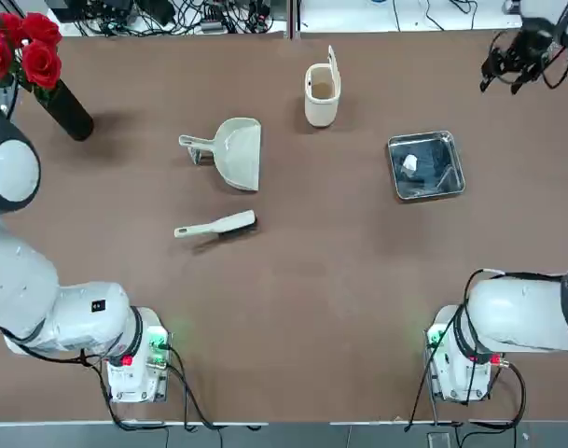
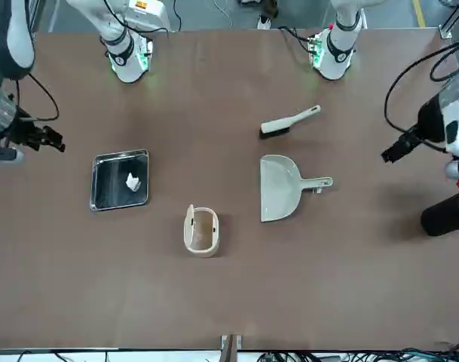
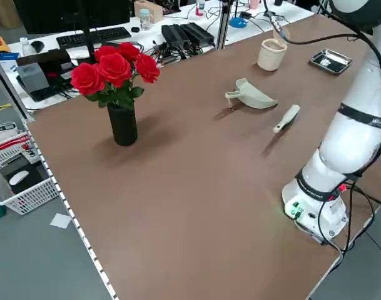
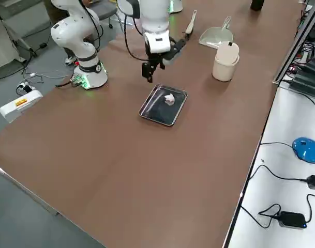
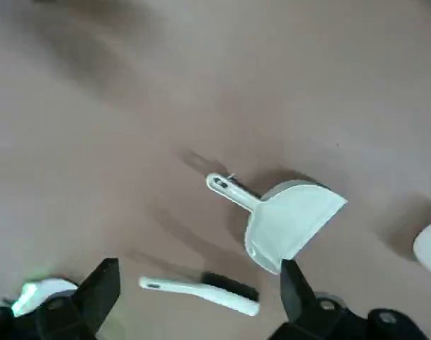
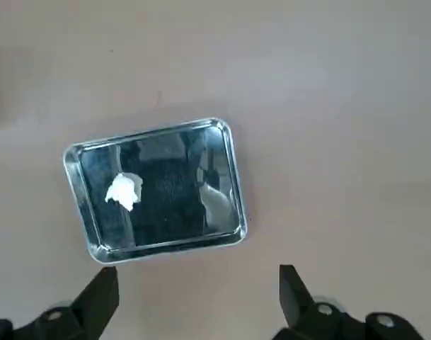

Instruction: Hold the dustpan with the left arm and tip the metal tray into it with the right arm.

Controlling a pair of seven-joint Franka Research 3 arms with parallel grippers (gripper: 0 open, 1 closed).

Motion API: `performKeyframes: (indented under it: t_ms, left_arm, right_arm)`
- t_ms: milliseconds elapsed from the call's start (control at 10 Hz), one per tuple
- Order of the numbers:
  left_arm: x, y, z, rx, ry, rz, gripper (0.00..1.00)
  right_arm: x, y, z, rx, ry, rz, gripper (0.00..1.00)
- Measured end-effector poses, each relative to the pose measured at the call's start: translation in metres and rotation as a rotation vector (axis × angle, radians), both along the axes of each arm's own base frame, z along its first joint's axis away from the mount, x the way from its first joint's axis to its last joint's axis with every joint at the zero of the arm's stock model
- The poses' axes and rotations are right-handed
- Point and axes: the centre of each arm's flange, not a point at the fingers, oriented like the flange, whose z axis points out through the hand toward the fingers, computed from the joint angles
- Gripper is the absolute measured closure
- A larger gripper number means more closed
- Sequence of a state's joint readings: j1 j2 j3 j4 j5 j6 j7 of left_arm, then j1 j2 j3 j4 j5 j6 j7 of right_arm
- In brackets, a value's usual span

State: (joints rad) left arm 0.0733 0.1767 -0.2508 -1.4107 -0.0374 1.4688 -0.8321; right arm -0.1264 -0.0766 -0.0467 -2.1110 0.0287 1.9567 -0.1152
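Observation:
The cream dustpan (image 1: pixel 239 152) lies flat left of the table's middle, its looped handle pointing to the left. The shiny metal tray (image 1: pixel 442 179) rests on the right side with a small white crumpled scrap (image 1: pixel 410 164) in it. My right gripper (image 2: pixel 42 139) hovers open, high above the table beyond the tray; its wrist view shows the tray (image 6: pixel 180 191) below the spread fingers (image 6: pixel 102 297). High over the left side my left gripper (image 2: pixel 399 148) also hangs open, and the dustpan (image 5: pixel 289 219) lies beneath it. Neither gripper touches anything.
A cream hand brush (image 1: pixel 216 226) lies just in front of the dustpan. The cream bin (image 1: pixel 322 93) stands with its lid flipped up at the back middle. A black vase of red roses (image 1: pixel 41 65) occupies the far left corner. Cables and desks border the back edge.

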Motion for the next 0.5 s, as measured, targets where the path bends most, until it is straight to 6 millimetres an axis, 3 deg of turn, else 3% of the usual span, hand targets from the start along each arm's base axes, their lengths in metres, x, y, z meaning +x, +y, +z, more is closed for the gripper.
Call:
performKeyframes:
  t_ms: [300, 500]
  left_arm:
    - [-0.003, -0.084, -0.072, 0.162, 0.045, 0.190, 0.00]
    - [-0.008, -0.098, -0.110, 0.184, 0.028, 0.338, 0.00]
  right_arm:
    - [0.019, -0.004, -0.066, 0.002, 0.017, 0.071, 0.00]
    - [0.029, -0.013, -0.103, 0.000, 0.015, 0.097, 0.00]
